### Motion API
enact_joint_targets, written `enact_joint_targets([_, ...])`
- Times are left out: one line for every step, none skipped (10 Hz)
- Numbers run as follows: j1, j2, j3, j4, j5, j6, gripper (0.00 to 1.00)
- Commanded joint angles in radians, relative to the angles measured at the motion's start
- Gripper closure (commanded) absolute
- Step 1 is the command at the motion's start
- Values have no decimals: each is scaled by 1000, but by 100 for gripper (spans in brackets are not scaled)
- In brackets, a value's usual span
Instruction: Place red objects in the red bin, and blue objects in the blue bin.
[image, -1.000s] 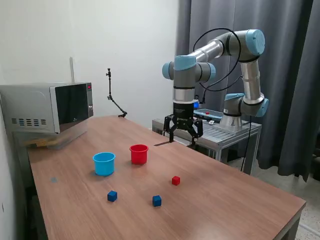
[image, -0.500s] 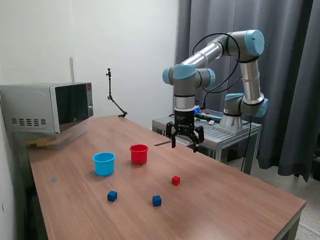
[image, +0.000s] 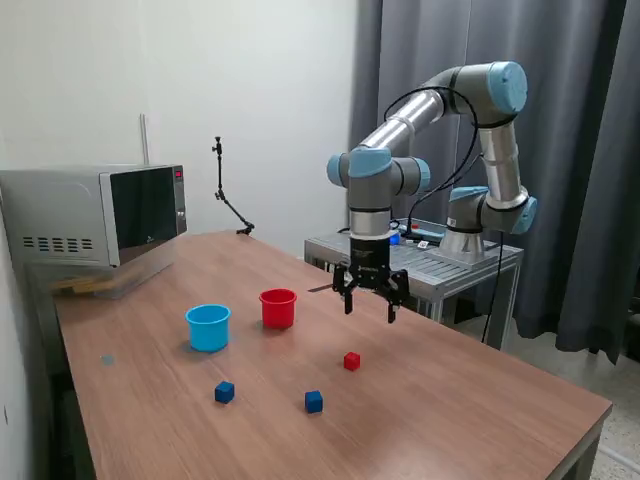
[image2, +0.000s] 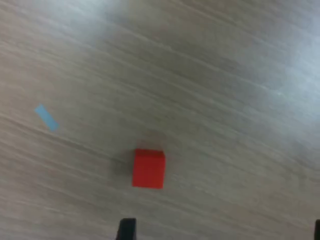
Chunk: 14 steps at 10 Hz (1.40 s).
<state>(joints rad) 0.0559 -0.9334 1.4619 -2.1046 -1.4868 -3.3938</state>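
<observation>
A long wooden table (image: 450, 400) fills the room's middle, seen from the exterior view. A grey and light blue robot arm (image: 480, 130) reaches over it from a metal stand (image: 440, 262) at the far edge. A microwave (image: 95, 212) sits at the table's far corner, on the exterior view's left. The gripper (image: 369, 308) hangs above the tabletop with its fingers spread wide and nothing between them. Near the table's centre stand the blue cup (image: 208, 327) and, just beside it toward the exterior view's right, the red cup (image: 278, 308), both upright. One red cube (image: 351, 361) lies on the wood below the gripper, apart from the cups. Two blue cubes (image: 224, 392) (image: 314, 401) lie nearer the front edge. In the wrist view the red cube (image2: 148, 168) sits alone on the wood, with a small strip of blue tape (image2: 46, 117) off to one side
</observation>
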Motion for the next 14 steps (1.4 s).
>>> enact_joint_targets([-2, 11, 50, -63, 16, 1, 0])
enact_joint_targets([-8, 11, 76, -89, 16, 1, 0])
enact_joint_targets([-22, 13, 95, -95, 16, 1, 0])
enact_joint_targets([-25, 18, 109, -112, 16, 1, 0])
enact_joint_targets([-36, 37, 110, -132, 17, 1, 0])
enact_joint_targets([-36, 51, 106, -146, 19, 2, 0])
enact_joint_targets([-37, 63, 98, -156, 19, 11, 0])
enact_joint_targets([-37, 79, 94, -160, 19, 24, 0])
enact_joint_targets([-37, 91, 94, -190, 17, 40, 0])
enact_joint_targets([-37, 99, 92, -207, 17, 57, 0])
enact_joint_targets([-45, 99, 94, -224, 17, 63, 0])
enact_joint_targets([-51, 100, 91, -226, 17, 73, 0])
enact_joint_targets([-53, 105, 84, -224, 17, 73, 0])
enact_joint_targets([-53, 107, 84, -226, 17, 73, 0])
